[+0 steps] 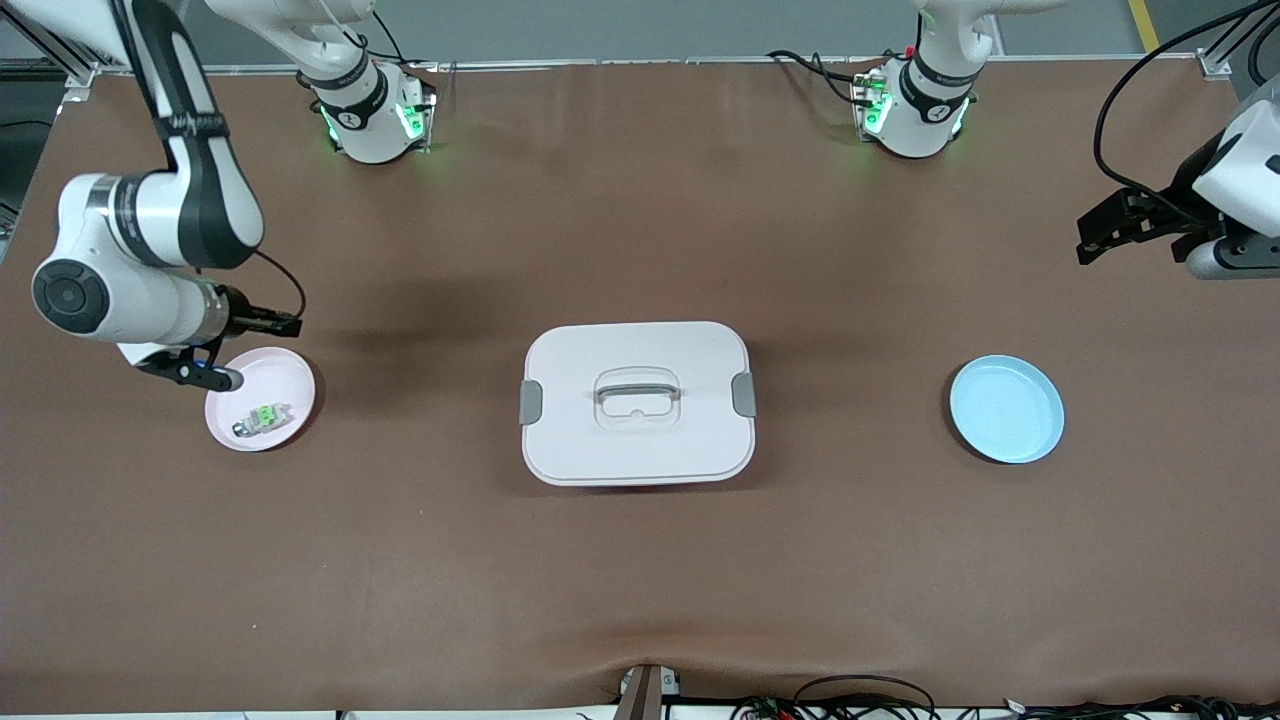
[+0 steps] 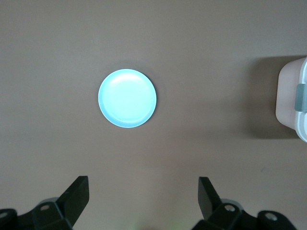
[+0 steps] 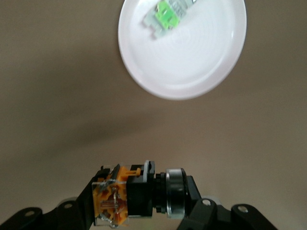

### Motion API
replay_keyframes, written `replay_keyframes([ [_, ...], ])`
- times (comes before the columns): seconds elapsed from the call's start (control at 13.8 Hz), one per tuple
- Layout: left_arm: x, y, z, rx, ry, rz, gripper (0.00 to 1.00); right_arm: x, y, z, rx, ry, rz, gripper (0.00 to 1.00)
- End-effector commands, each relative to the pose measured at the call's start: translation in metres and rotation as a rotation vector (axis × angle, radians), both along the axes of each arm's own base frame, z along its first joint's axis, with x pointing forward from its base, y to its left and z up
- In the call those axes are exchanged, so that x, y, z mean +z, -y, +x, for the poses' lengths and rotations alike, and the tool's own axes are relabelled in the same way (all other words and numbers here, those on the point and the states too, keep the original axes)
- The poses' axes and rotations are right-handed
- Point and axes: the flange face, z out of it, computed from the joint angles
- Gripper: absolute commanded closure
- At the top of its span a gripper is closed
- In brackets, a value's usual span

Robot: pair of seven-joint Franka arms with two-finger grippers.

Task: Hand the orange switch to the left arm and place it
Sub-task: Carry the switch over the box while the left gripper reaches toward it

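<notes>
My right gripper (image 3: 139, 203) is shut on the orange switch (image 3: 136, 196), a black block with an orange end and a metal ring, held sideways between the fingers. In the front view the right gripper (image 1: 195, 372) hangs just over the rim of the pink plate (image 1: 292, 385) at the right arm's end of the table. The white box (image 1: 637, 402) with grey latches sits closed at the table's middle. My left gripper (image 1: 1100, 235) is open and empty, up in the air over the left arm's end of the table; it also shows in the left wrist view (image 2: 143, 184).
A clear switch with a green top (image 1: 262, 418) lies in the pink plate (image 3: 192, 62) and shows in the right wrist view (image 3: 165, 14). An empty light blue plate (image 1: 1006, 409) sits toward the left arm's end, seen in the left wrist view (image 2: 127, 97) beside the box's corner (image 2: 293, 98).
</notes>
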Motion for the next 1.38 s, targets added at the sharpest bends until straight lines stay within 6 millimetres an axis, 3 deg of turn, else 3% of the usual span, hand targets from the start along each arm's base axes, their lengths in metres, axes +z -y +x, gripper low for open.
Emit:
replay_keyframes([
  [0.0, 0.004, 0.001, 0.001, -0.001, -0.004, -0.001, 0.00, 0.056, -0.049, 0.005, -0.073, -0.048, 0.005, 0.64],
  [0.15, 0.004, 0.001, 0.001, -0.001, -0.004, -0.005, 0.00, 0.085, -0.081, 0.005, -0.131, -0.057, 0.019, 0.64],
  [0.44, 0.004, 0.007, 0.000, 0.005, -0.004, -0.012, 0.00, 0.130, -0.164, -0.007, -0.270, -0.056, 0.032, 0.64],
  [0.73, 0.004, 0.009, 0.000, 0.006, -0.004, -0.012, 0.00, 0.171, -0.223, -0.016, -0.411, -0.088, 0.157, 0.64],
  [0.94, 0.004, 0.010, 0.000, 0.005, -0.004, -0.012, 0.00, 0.192, -0.263, -0.024, -0.498, -0.101, 0.199, 0.64],
  [1.31, 0.004, 0.016, 0.000, -0.004, -0.005, -0.018, 0.00, 0.199, -0.342, -0.035, -0.683, -0.072, 0.286, 0.64],
])
